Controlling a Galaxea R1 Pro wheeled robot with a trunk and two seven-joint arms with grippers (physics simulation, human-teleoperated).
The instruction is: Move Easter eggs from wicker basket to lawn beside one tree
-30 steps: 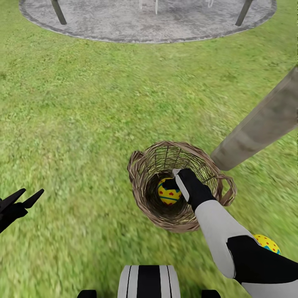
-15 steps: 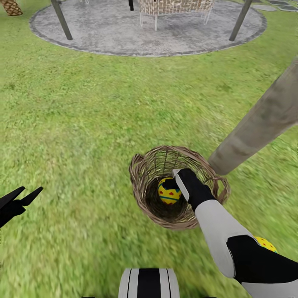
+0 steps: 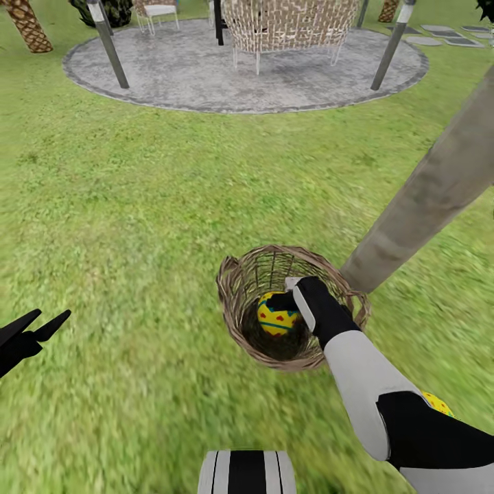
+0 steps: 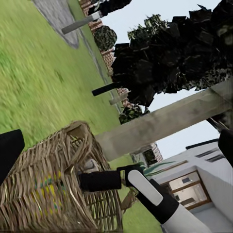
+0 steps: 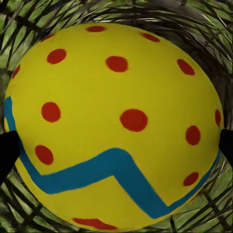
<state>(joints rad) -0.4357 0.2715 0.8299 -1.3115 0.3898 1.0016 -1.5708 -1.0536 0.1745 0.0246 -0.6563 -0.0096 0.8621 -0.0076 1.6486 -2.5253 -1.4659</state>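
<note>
Egg (image 3: 276,317) inside wicker basket (image 3: 237,291), clamped between right gripper (image 3: 280,302) fingertips.

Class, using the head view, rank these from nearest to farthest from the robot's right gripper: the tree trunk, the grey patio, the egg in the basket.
1. The egg in the basket, at the right gripper fingertips.
2. The tree trunk, beside the wicker basket, to the right.
3. The grey patio, far across the lawn.
</note>
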